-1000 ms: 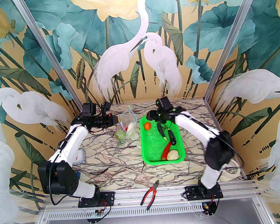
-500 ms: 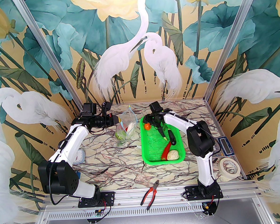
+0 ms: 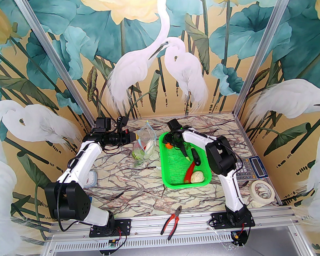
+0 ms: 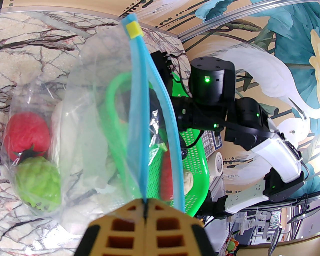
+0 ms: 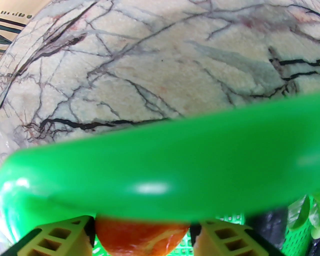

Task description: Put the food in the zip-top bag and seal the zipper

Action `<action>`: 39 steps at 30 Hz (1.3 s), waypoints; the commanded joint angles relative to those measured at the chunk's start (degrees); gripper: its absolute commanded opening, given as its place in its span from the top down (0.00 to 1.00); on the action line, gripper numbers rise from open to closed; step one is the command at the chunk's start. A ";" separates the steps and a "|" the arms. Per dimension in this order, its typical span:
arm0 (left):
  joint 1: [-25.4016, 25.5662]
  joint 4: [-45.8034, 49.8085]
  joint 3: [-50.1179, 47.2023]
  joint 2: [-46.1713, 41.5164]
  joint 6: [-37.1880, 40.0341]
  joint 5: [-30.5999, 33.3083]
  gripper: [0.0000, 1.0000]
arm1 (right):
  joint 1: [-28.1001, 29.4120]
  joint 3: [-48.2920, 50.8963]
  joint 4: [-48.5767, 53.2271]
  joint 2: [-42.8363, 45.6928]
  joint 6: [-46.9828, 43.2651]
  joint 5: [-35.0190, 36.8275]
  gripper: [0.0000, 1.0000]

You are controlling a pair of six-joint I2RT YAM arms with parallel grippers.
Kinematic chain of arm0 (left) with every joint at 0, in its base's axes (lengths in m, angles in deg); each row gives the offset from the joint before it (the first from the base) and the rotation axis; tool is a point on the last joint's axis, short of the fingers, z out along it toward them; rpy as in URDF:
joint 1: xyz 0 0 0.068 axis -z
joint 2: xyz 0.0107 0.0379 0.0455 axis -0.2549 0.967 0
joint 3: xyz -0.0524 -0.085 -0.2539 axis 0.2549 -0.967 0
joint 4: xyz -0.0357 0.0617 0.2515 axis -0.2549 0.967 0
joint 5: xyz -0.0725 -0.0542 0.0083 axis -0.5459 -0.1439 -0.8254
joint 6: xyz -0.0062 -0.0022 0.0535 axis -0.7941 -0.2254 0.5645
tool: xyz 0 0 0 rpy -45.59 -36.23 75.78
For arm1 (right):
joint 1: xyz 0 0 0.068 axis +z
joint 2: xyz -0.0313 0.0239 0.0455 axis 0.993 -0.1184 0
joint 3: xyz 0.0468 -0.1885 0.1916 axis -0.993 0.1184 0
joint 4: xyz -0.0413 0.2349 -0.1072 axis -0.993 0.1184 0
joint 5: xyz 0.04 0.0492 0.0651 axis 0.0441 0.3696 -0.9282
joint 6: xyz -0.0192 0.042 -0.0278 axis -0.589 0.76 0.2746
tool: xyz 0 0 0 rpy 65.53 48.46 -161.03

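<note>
My left jaws are pressed together on the blue strip [image 4: 137,100] of the clear bag [image 3: 145,136], pinching it at one end. The bag stands on the tabletop [image 3: 131,185] just left of the green basket [image 3: 163,167], its mouth gaping. Inside it sit a red tomato [image 4: 26,137], a green cabbage [image 4: 37,185] and something white (blurred through the plastic). My right jaws are down in the basket's far left corner, spread to either side of the orange tomato [image 5: 141,237]; whether they press it I cannot tell. Nearer in the basket lie two eggplants [image 3: 196,157], a red chili [image 3: 190,171] and a cauliflower [image 3: 197,177].
</note>
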 commanded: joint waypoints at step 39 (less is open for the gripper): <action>3.05 -2.42 5.80 3.80 -2.61 -1.22 1.00 | 8.58 -6.89 0.78 25.24 -16.15 -2.34 0.61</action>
